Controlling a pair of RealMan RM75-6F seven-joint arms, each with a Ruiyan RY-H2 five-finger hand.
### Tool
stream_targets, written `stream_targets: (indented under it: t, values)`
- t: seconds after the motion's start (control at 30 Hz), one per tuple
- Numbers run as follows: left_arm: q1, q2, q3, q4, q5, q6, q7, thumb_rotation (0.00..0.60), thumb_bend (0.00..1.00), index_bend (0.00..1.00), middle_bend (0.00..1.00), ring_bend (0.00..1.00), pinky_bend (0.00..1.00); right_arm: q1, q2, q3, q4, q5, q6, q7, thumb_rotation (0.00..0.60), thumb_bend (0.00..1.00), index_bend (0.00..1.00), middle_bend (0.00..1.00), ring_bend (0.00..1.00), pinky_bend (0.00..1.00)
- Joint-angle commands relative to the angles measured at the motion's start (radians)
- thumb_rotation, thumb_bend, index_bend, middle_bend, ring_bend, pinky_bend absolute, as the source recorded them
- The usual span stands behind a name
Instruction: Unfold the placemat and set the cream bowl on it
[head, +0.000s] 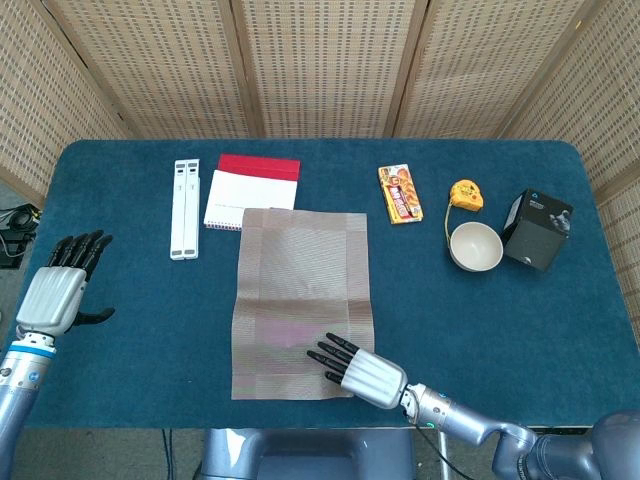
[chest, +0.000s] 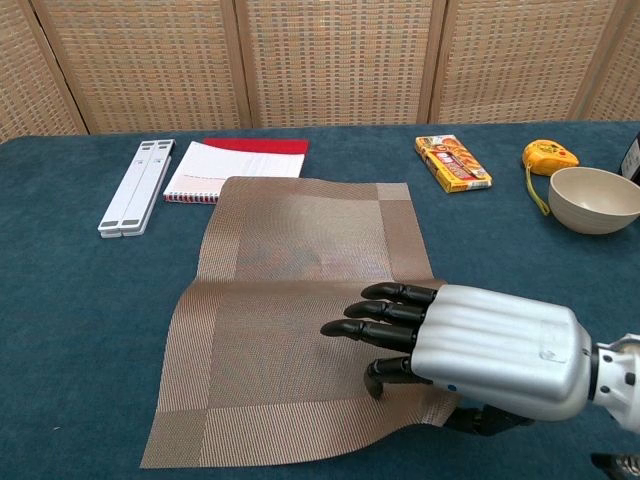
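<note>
Placemat (head: 303, 300): lies unfolded at frame centre on the counter (head: 150, 320), long axis running away from the robot; a faint crease crosses its middle, and in the chest view its near right corner looks slightly lifted.
Right hand (head: 358, 369): lower centre of the head view, palm down over the mat's near right part, thumb and index finger pinching its near right corner, the other fingers (chest: 385, 312) extended forward and a little apart; whether the palm presses the mat cannot be told.
Bowl (head: 475, 246): cream, upright, at right of frame, well apart from the mat, just beside a black box (head: 538, 229) and a yellow tape measure (head: 465, 193).
Left hand (head: 58, 290): far left edge, raised clear of the mat, fingers straight and spread, empty.
Step in hand (judged): grasping the mat by its near right corner to move it before fetching the bowl.
Doing it well (judged): keep the corner firmly pinched between thumb and finger while the mat is moved.
Other items: notebook (head: 252, 187) touching or overlapped by the mat's far edge, white folded stand (head: 185, 208) upper left, snack pack (head: 399, 192) upper centre.
</note>
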Motion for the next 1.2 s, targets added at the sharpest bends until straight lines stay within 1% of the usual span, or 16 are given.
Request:
stream_targets:
  t: [0.03, 0.1, 0.13, 0.33, 0.43, 0.5, 0.6, 0.73, 0.8, 0.83, 0.87, 0.93, 0.97, 1.07, 1.17, 1.2]
  values:
    - [0.001, 0.001, -0.001, 0.000, 0.001, -0.001, -0.002, 0.600, 0.00, 0.00, 0.00, 0.00, 0.00, 0.000, -0.009, -0.016, 0.037, -0.022, 0.036, 0.029, 0.600, 0.70, 0.61, 0.00, 0.00, 0.00]
    - [0.002, 0.003, -0.001, 0.000, 0.002, -0.001, -0.006, 0.600, 0.00, 0.00, 0.00, 0.00, 0.00, 0.002, -0.009, -0.031, 0.061, -0.040, 0.060, 0.053, 0.600, 0.71, 0.66, 0.00, 0.00, 0.00]
    - [0.002, 0.003, -0.002, -0.001, 0.003, -0.002, -0.007, 0.600, 0.00, 0.00, 0.00, 0.00, 0.00, 0.002, -0.008, -0.039, 0.074, -0.050, 0.074, 0.063, 0.600, 0.71, 0.67, 0.01, 0.00, 0.00]
    - [0.004, 0.005, -0.001, -0.001, 0.008, -0.005, -0.011, 0.600, 0.00, 0.00, 0.00, 0.00, 0.00, -0.008, 0.011, -0.078, 0.110, -0.091, 0.146, 0.099, 0.600, 0.71, 0.68, 0.02, 0.00, 0.00]
    - [0.005, 0.004, -0.001, -0.001, 0.009, -0.006, -0.008, 0.600, 0.00, 0.00, 0.00, 0.00, 0.00, -0.018, 0.065, -0.127, 0.135, -0.141, 0.200, 0.101, 0.600, 0.71, 0.68, 0.02, 0.00, 0.00]
    - [0.005, 0.002, -0.001, -0.001, 0.008, -0.007, -0.006, 0.600, 0.00, 0.00, 0.00, 0.00, 0.00, -0.020, 0.098, -0.146, 0.158, -0.165, 0.225, 0.087, 0.600, 0.70, 0.68, 0.02, 0.00, 0.00]
    - [0.004, 0.000, -0.002, 0.001, 0.003, -0.012, -0.002, 0.600, 0.00, 0.00, 0.00, 0.00, 0.00, -0.018, 0.152, -0.155, 0.207, -0.183, 0.254, 0.066, 0.600, 0.68, 0.68, 0.02, 0.00, 0.00]
    - [0.002, -0.002, -0.006, 0.001, -0.006, -0.016, 0.004, 0.600, 0.00, 0.00, 0.00, 0.00, 0.00, 0.016, 0.214, -0.137, 0.291, -0.190, 0.259, 0.044, 0.600, 0.64, 0.67, 0.03, 0.00, 0.00]
    - [0.000, -0.004, -0.007, 0.001, -0.010, -0.018, 0.011, 0.600, 0.00, 0.00, 0.00, 0.00, 0.00, 0.046, 0.218, -0.123, 0.388, -0.193, 0.263, 0.068, 0.600, 0.62, 0.66, 0.04, 0.00, 0.00]
    - [-0.001, -0.005, -0.007, 0.002, -0.012, -0.021, 0.015, 0.600, 0.00, 0.00, 0.00, 0.00, 0.00, 0.060, 0.209, -0.116, 0.454, -0.191, 0.266, 0.096, 0.600, 0.62, 0.66, 0.04, 0.00, 0.00]
    - [-0.001, -0.006, -0.007, 0.002, -0.013, -0.021, 0.017, 0.600, 0.00, 0.00, 0.00, 0.00, 0.00, 0.066, 0.202, -0.115, 0.484, -0.192, 0.270, 0.108, 0.600, 0.61, 0.66, 0.04, 0.00, 0.00]
    - [-0.003, -0.008, -0.007, 0.003, -0.017, -0.026, 0.023, 0.600, 0.00, 0.00, 0.00, 0.00, 0.00, 0.096, 0.171, -0.100, 0.621, -0.196, 0.281, 0.113, 0.600, 0.57, 0.66, 0.04, 0.00, 0.00]
    - [-0.004, -0.009, -0.008, 0.004, -0.018, -0.027, 0.025, 0.600, 0.00, 0.00, 0.00, 0.00, 0.00, 0.105, 0.158, -0.097, 0.666, -0.198, 0.290, 0.116, 0.600, 0.56, 0.65, 0.04, 0.00, 0.00]
    - [-0.004, -0.010, -0.009, 0.006, -0.022, -0.029, 0.027, 0.600, 0.00, 0.00, 0.00, 0.00, 0.00, 0.127, 0.116, -0.092, 0.777, -0.195, 0.298, 0.117, 0.600, 0.51, 0.65, 0.02, 0.00, 0.00]
    - [-0.005, -0.011, -0.008, 0.008, -0.023, -0.033, 0.028, 0.600, 0.00, 0.00, 0.00, 0.00, 0.00, 0.142, 0.082, -0.095, 0.846, -0.187, 0.292, 0.112, 0.600, 0.41, 0.63, 0.02, 0.00, 0.00]
    - [-0.005, -0.011, -0.008, 0.009, -0.024, -0.033, 0.028, 0.600, 0.00, 0.00, 0.00, 0.00, 0.00, 0.143, 0.074, -0.092, 0.862, -0.181, 0.291, 0.101, 0.600, 0.36, 0.60, 0.01, 0.00, 0.00]
